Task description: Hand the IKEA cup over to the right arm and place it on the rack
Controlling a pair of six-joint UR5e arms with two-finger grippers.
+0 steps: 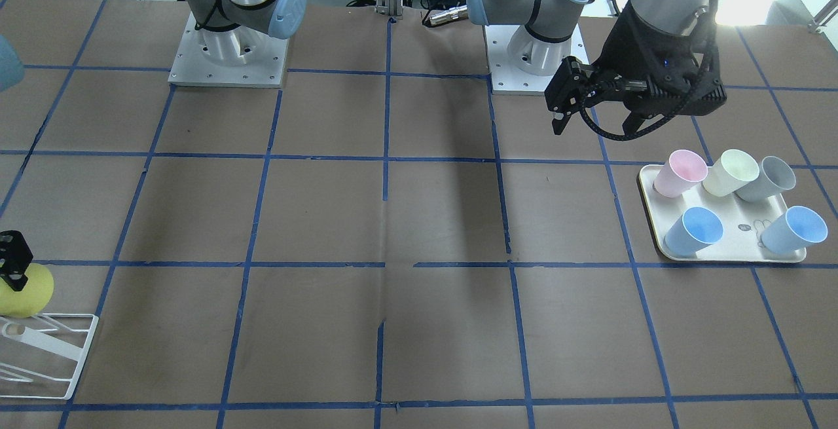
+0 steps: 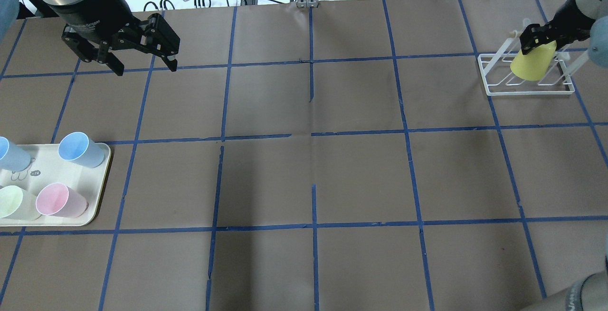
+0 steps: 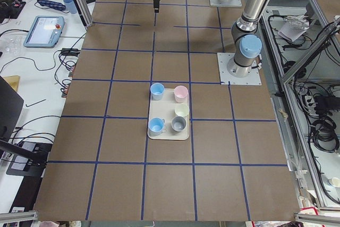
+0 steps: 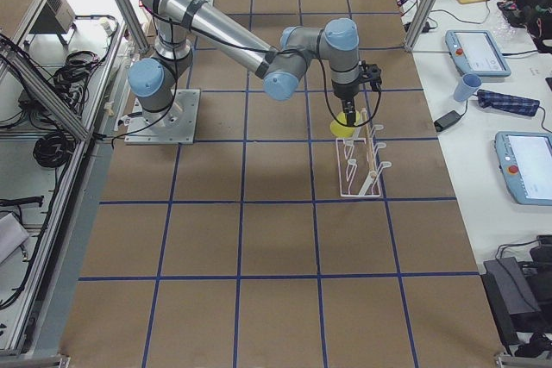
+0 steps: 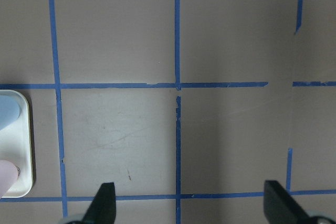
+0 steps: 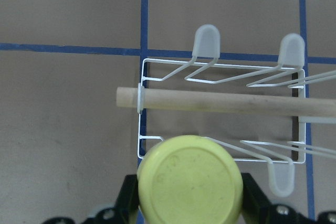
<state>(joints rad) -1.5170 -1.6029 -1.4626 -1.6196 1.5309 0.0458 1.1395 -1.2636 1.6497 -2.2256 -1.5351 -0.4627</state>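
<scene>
The yellow IKEA cup hangs upside down, base up, over the near end of the white wire rack at the table's far right. My right gripper is shut on the cup near its base. In the right wrist view the cup's base fills the lower middle, with black fingers on both sides and the rack's wire frame under it. The cup and the rack also show at the front view's left edge. My left gripper is open and empty, in the air at the far left.
A cream tray at the near left holds a pink cup, a blue cup, a pale cream cup and more. A wooden rod runs along the rack. The brown table carries a blue tape grid.
</scene>
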